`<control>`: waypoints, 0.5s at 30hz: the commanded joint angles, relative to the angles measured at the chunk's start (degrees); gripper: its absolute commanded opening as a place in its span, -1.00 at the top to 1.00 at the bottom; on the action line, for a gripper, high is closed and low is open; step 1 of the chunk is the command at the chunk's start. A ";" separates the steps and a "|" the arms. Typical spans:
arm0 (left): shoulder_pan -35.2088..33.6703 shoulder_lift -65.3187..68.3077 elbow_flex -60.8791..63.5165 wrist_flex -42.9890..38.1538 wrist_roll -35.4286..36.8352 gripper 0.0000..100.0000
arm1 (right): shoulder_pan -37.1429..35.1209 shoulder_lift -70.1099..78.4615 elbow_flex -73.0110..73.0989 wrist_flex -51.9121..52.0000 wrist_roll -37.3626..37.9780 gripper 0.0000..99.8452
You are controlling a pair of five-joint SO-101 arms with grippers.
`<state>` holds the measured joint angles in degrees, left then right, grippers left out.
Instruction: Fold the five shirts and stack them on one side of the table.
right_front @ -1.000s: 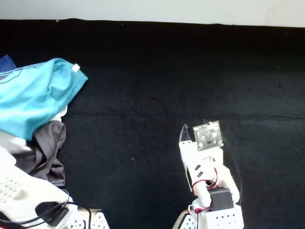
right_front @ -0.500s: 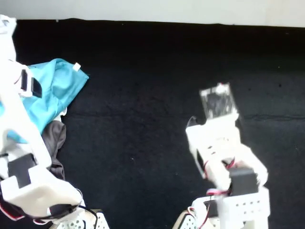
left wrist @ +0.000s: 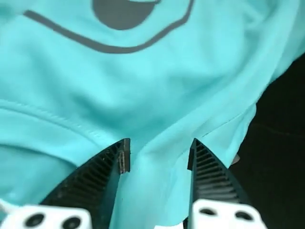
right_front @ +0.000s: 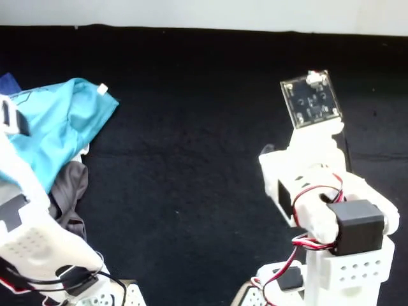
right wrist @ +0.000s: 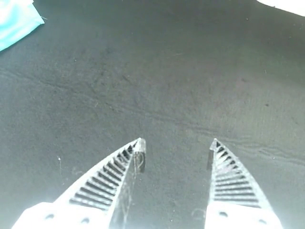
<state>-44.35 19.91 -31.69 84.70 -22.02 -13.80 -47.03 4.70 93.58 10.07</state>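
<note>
2 arms (right_front: 32, 248) (right_front: 312, 185), 1 teal shirt (right_front: 57, 124), 1 grey (right_front: 67, 186)

White plastic arms (right_front: 299, 178), black servos (right_front: 357, 224), red wires (right_front: 317, 190), ribbed black gripper fingers (left wrist: 101, 175).

turquoise shirt (right_front: 60, 124), grey curved-line print; dark grey shirt (right_front: 67, 191); plain black table cover (right_front: 191, 115).

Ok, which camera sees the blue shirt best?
The high view: the blue shirt shows most of its crumpled shape there, lying over a grey shirt. The left wrist view is a close-up of its fabric and grey print; the right wrist view catches one corner.
</note>
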 commanded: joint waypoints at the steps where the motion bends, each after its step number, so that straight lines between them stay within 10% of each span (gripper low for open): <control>1: -1.19 0.40 -3.21 1.14 -0.70 0.59 | -0.48 0.40 -2.07 0.31 0.62 0.57; 15: 10.59 9.80 -4.18 12.92 -1.67 0.95 | -0.48 0.48 -1.80 0.40 0.53 0.57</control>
<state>-38.99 30.37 -31.34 92.44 -26.42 -13.80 -46.95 4.70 93.76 10.07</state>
